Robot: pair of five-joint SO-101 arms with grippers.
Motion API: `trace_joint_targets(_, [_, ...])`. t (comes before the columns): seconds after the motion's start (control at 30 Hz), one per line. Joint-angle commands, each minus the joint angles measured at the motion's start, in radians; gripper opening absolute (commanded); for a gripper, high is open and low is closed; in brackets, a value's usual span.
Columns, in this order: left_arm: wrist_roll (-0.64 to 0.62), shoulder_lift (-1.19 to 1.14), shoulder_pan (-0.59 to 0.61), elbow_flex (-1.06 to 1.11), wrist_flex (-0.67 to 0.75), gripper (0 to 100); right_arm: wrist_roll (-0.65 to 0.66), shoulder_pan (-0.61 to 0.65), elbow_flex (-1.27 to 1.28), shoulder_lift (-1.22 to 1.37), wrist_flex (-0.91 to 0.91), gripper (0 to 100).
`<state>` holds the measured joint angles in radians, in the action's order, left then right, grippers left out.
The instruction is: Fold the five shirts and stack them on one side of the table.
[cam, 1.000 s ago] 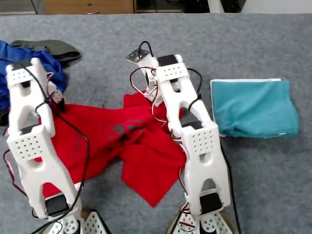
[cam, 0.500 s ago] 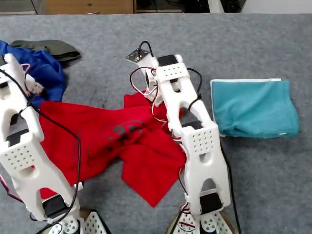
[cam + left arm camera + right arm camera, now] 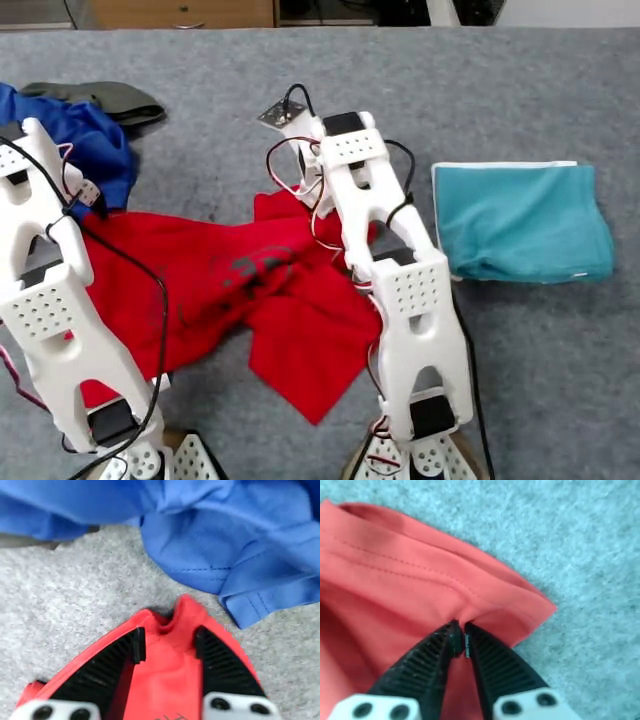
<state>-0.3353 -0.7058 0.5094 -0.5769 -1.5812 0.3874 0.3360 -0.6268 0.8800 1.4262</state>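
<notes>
A red shirt (image 3: 230, 270) lies crumpled and spread across the middle of the grey table (image 3: 480, 90). My left gripper (image 3: 167, 642) is part open around a bunched edge of the red shirt (image 3: 170, 675), right beside a crumpled blue shirt (image 3: 225, 540). In the high view that gripper (image 3: 92, 197) sits at the red shirt's far left corner, just below the blue shirt (image 3: 85, 135). My right gripper (image 3: 460, 636) is shut on a hemmed corner of the red shirt (image 3: 395, 580); the high view puts it (image 3: 300, 188) at the shirt's far middle edge.
A folded teal shirt (image 3: 520, 220) lies at the right side of the table. A dark green shirt (image 3: 120, 100) sits at the far left, behind the blue one. Bare table stretches along the far side and at the near right.
The left arm swung out to the left, then eased slightly back right. The right arm has stayed still.
</notes>
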Motion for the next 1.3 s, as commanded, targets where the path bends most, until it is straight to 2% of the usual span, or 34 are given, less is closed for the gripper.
trace_joint_targets(0.0, [-0.005,0.012,-0.012,0.008,-0.002,10,0.006,-0.005,-0.001,-0.035,-0.028,0.9])
trace_joint_targets(0.3, [-0.005,0.022,-0.011,0.272,0.146,9,0.035,-0.005,0.001,-0.035,-0.025,0.9])
trace_joint_targets(0.43, [0.0,0.022,-0.006,0.235,0.14,10,0.035,-0.005,0.001,-0.035,-0.025,0.9])
trace_joint_targets(0.57, [0.031,0.039,-0.005,0.175,0.081,18,0.035,-0.005,0.001,-0.035,-0.025,0.9])
trace_joint_targets(1.03, [0.138,0.262,0.098,0.203,0.014,19,0.04,-0.005,0.001,-0.035,-0.026,0.9])
trace_joint_targets(1.27, [0.138,0.254,0.087,0.189,0.17,19,0.04,-0.005,0.001,-0.035,-0.026,0.9])
